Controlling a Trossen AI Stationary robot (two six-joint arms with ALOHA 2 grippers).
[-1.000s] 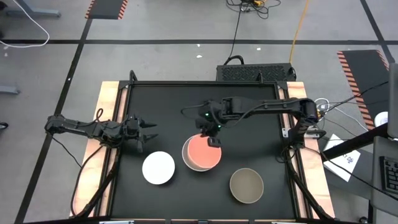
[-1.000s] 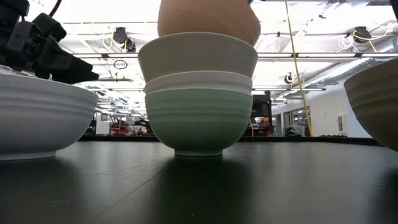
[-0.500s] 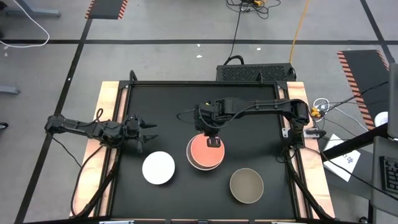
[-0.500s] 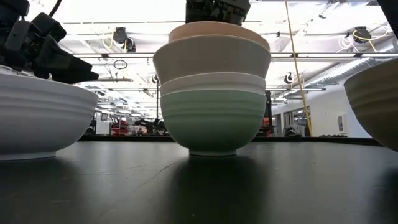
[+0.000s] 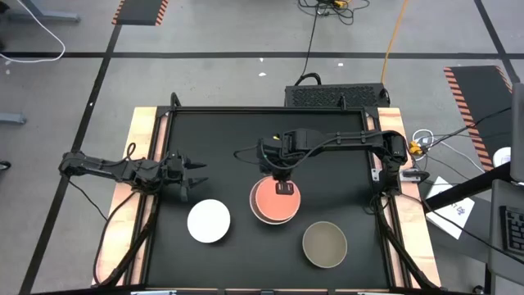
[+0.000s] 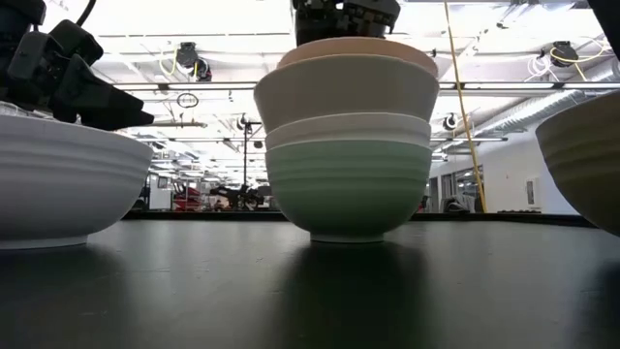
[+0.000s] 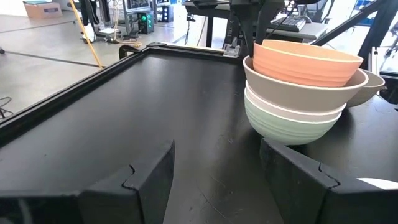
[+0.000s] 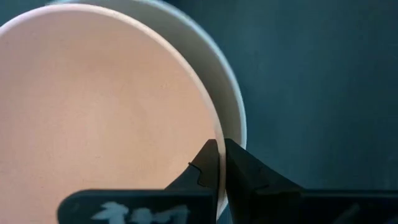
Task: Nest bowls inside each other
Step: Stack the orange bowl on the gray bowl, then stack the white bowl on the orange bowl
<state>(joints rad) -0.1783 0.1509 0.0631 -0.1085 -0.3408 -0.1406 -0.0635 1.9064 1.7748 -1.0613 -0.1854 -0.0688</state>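
A stack of bowls [image 5: 275, 201] stands mid-table: mint-green [image 6: 347, 189] at the bottom, then white, pale beige-grey [image 6: 344, 89], and coral-pink [image 7: 305, 62] on top. My right gripper [image 5: 284, 188] is above the stack's far side, shut on the coral-pink bowl. A single white bowl [image 5: 208, 220] rests on its base to the stack's left. An olive-tan bowl [image 5: 324, 243] sits to the right, nearer. My left gripper [image 5: 195, 172] hovers open by the left edge, pointing at the stack [image 7: 298, 93]. My right gripper pinches the coral-pink bowl's rim [image 8: 217, 134] on its far side. One finger [image 8: 205, 163] is inside the bowl and the other finger [image 8: 241, 167] outside, both coming from above and pointing down. The bowl sits nested in the beige-grey bowl, slightly tilted.
The black table top is bordered by a raised frame [image 5: 151, 156] with wooden strips along its left and right sides. Bare black surface [image 5: 229, 135] spreads across the far half. In the low view the white bowl [image 6: 58, 184] and the olive-tan bowl [image 6: 591, 155] flank the stack.
My right gripper has come down and lowered the coral-pink bowl from above the stack into the beige-grey bowl, staying shut on its rim. The whole stack has slid a little toward the table's right.
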